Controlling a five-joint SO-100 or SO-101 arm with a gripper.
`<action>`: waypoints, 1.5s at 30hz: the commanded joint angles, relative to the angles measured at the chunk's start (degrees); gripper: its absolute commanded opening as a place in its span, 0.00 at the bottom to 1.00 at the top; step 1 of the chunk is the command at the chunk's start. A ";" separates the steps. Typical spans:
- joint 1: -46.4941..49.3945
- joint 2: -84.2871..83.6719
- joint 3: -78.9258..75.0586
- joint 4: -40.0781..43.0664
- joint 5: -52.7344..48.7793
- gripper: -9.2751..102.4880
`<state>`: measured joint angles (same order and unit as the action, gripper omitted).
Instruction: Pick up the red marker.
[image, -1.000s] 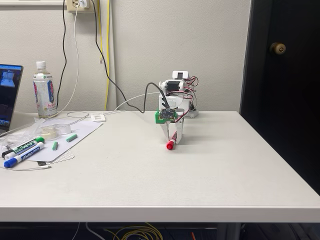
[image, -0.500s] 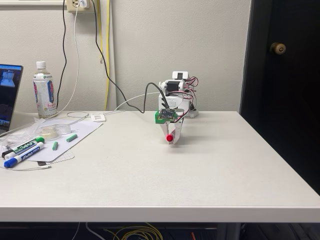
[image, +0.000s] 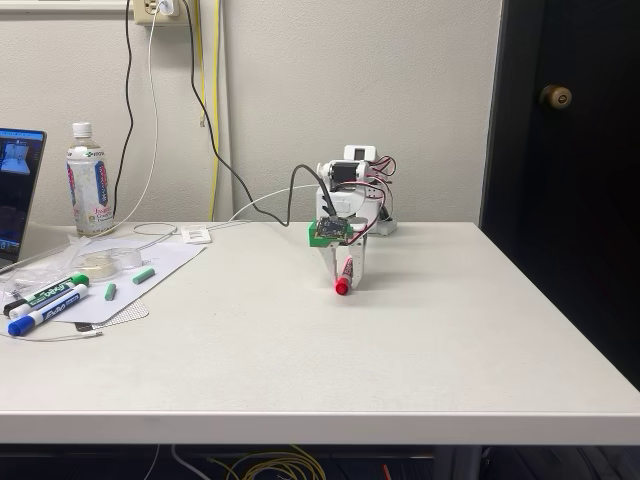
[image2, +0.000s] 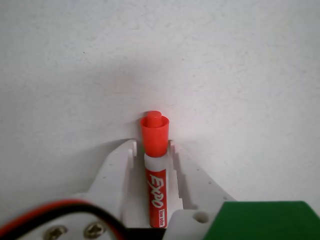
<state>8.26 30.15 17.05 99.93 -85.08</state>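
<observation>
On the white table (image: 420, 330), near its middle, the arm (image: 348, 195) reached down — its gripper (image: 344, 284) clamped around the red marker (image2: 155, 170), cap pointing out past the fingertips (image2: 131, 148), low over the tabletop.

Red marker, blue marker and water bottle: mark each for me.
red marker (image2: 155, 187), wrist view, on the white labelled barrel between the hand's fingers.
blue marker (image: 42, 312), fixed view, on its barrel, left side of the table.
water bottle (image: 88, 185), fixed view, on its label.
</observation>
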 joint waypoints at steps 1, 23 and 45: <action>-0.09 4.83 -1.67 0.26 0.18 0.27; 3.25 38.06 44.21 -13.36 -4.75 0.35; 7.65 38.32 49.39 -22.32 -12.57 0.34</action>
<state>15.38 67.06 66.36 78.05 -97.03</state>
